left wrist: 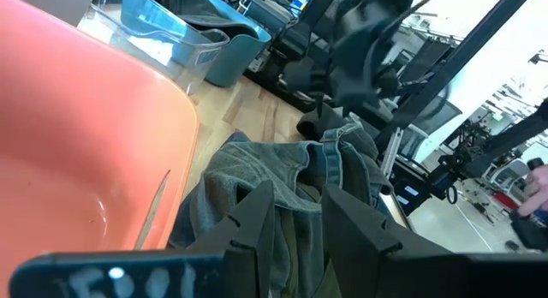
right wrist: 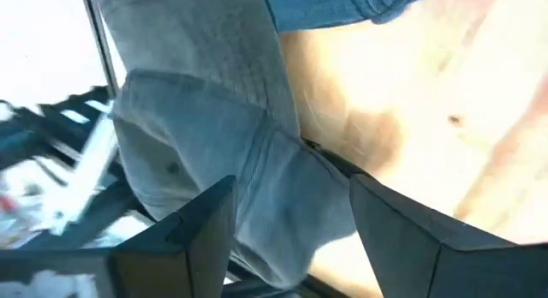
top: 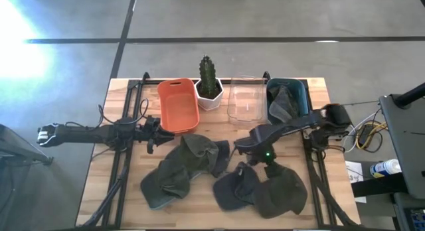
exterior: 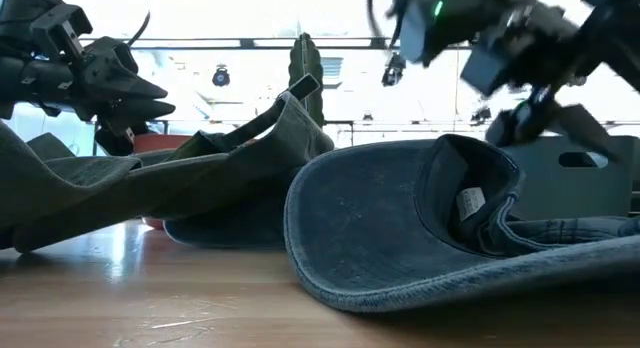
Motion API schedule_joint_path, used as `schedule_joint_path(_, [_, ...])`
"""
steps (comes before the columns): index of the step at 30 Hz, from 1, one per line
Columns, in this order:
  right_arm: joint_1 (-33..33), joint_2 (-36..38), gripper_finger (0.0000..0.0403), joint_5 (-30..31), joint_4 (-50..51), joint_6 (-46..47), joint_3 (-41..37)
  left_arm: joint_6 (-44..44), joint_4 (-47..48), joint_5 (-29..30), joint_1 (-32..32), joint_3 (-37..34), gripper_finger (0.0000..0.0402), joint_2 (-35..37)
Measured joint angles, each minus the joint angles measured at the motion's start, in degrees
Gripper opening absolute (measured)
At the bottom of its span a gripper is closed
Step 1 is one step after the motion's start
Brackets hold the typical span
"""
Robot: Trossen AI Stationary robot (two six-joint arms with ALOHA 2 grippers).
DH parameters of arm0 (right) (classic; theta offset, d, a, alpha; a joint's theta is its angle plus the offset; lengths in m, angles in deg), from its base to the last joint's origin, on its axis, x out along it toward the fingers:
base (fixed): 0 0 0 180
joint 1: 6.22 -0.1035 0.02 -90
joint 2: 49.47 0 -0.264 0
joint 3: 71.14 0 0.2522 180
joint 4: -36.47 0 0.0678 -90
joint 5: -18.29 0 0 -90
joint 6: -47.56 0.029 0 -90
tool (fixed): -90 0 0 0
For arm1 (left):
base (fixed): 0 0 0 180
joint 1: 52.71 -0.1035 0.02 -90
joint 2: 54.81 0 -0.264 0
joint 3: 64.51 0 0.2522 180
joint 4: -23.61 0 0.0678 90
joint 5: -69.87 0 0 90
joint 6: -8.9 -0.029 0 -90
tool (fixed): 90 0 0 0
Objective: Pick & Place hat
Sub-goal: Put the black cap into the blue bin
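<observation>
My right gripper (top: 271,167) hangs open over the green hat (top: 189,166), which lies on the wooden table (top: 106,184) beside a dark hat. My left gripper (top: 154,133) waits open near the orange bin (top: 178,105).

The table (top: 119,184) is pale wood with a visible grain. On it lie hats in faded grey-green: two (top: 179,168) at the near left, more olive, and two (top: 262,188) at the near right, darker and bluish-grey, one showing a small white label inside. At the far edge stand an orange bin (top: 178,105), a white pot (top: 210,97) with a dark green cactus (top: 208,73), a clear bin (top: 246,98) and a teal bin (top: 295,91) holding grey cloth. Both arms are black.
</observation>
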Motion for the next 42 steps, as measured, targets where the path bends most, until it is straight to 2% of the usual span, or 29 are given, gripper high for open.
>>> schedule_joint_path(7, [-6.94, 7.99, 0.0221, 6.81, -0.65, -6.12, -4.06, 0.0, 0.17, 0.02, 0.0, 0.0, 0.0094, 0.02])
schedule_joint_path(14, [-12.08, 8.65, 0.0221, 6.86, -4.87, -2.29, -9.75, 0.0, 0.25, 0.01, -0.01, 0.0, 0.0094, 0.01])
schedule_joint_path(19, [-12.69, 8.54, 0.0221, 6.97, -13.68, 3.68, -12.02, 0.0, 0.35, 0.02, -0.02, 0.0, 0.0094, 0.02])
schedule_joint_path(24, [-12.75, 8.56, 0.0214, 6.65, -14.05, 9.21, -14.01, 0.0, 0.37, 0.01, 0.0, -0.01, 0.0094, 0.0])
schedule_joint_path(29, [-12.75, 8.53, 0.0156, 2.48, -13.82, 14.05, -15.73, 0.0, 0.35, 0.02, 0.0, 0.0, 0.0094, 0.0])
schedule_joint_path(36, [-12.64, 9.7, 0.0022, 1.94, -11.38, 15.39, -14.41, 0.0, 0.28, 0.02, -0.01, -0.01, 0.0094, 0.0])
schedule_joint_path(42, [-11.59, 16.81, 0.001, 4.09, -8.82, 22.03, -10.68, 0.0, 0.23, 0.0, -0.02, 0.0, 0.0094, 0.0])
